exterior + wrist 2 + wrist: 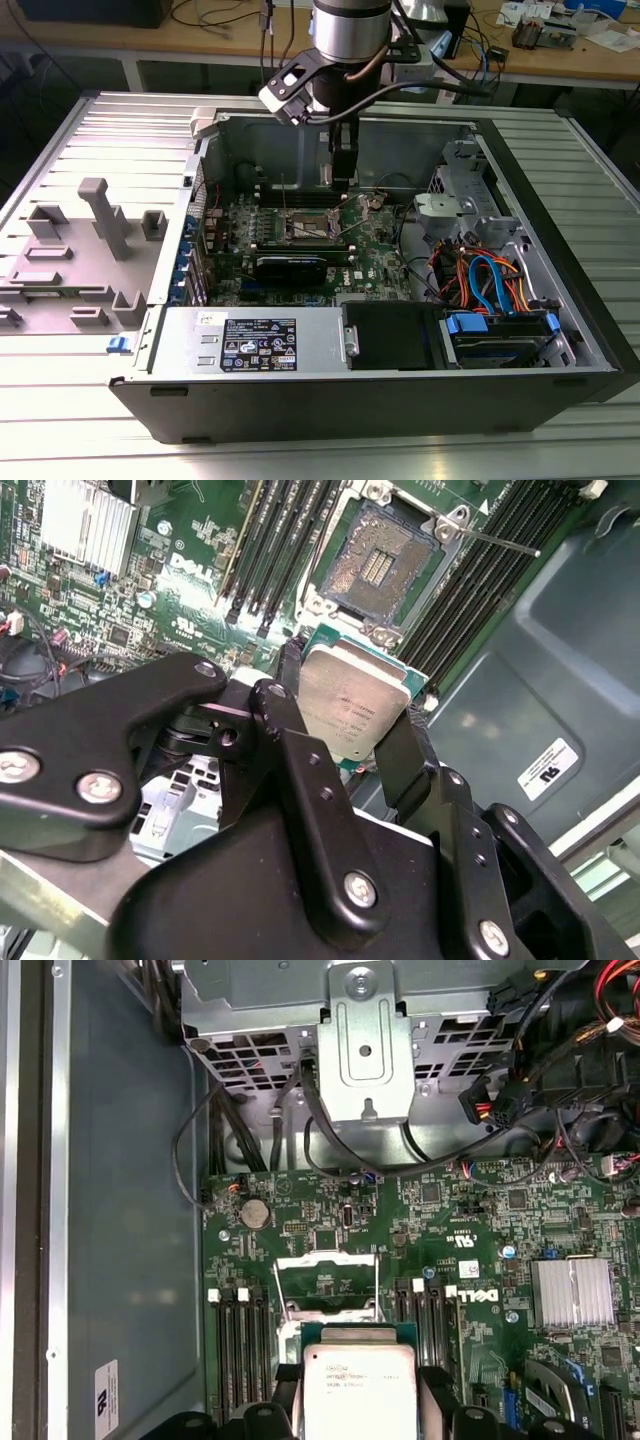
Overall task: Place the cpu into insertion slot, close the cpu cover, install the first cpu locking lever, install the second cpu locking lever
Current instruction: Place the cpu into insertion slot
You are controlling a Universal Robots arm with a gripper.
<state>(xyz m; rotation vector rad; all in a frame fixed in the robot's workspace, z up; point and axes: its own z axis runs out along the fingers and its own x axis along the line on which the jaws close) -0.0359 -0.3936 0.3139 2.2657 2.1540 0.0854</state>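
Above the motherboard [190, 570], the end effector [348, 720] holds the cpu [345, 695].
Black fingers [400, 755] pinch its two edges; the bare insertion slot [375, 565] lies just beyond the fingertips.

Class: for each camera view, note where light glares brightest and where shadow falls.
Exterior view: glare washes the ribbed table at the exterior view's left, while the case interior sits dimmer. Second wrist view: the cpu shines pale; the insertion slot looks duller. First wrist view: the cpu and heat sink are brightest.
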